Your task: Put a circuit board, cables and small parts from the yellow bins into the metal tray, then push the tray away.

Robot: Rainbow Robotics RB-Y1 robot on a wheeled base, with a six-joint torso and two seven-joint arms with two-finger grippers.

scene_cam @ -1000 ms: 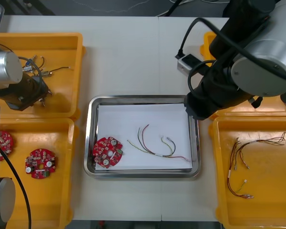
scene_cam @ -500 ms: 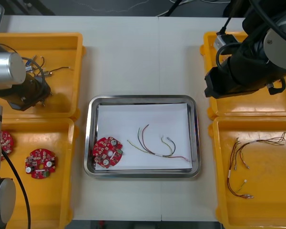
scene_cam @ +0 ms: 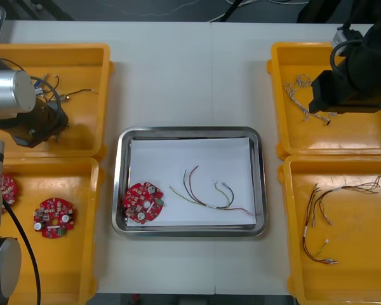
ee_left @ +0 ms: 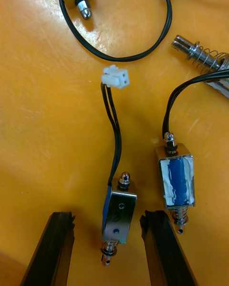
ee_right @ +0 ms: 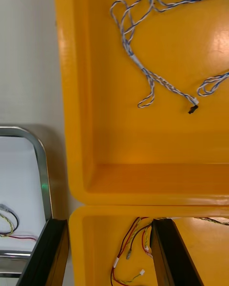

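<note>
Swinging away from the tray (scene_cam: 190, 131), the right gripper (ee_right: 107, 224) is now hanging over the far right bin (scene_cam: 274, 95). Its jaws are standing open and empty, with the blue and white cable (ee_right: 135, 59) lying ahead of them. Meanwhile the left gripper (ee_left: 107, 214) is staying low in the far left bin (scene_cam: 51, 47), jaws open on either side of a small metal part (ee_left: 118, 212).

That part's black lead (ee_left: 114, 133) is lying clear of the other leads, so I judge a lift is risking only the smooth body slipping free. The blue and white cable is lying in loose loops, so it may be catching on the bin wall or coming up in a tangle.

Already the tray is holding a circuit board (scene_cam: 143, 202) and a red and yellow cable (scene_cam: 197, 201). It is sitting on a pale, smooth table (scene_cam: 190, 76), and the floor beyond the far edge is looking dark.
</note>
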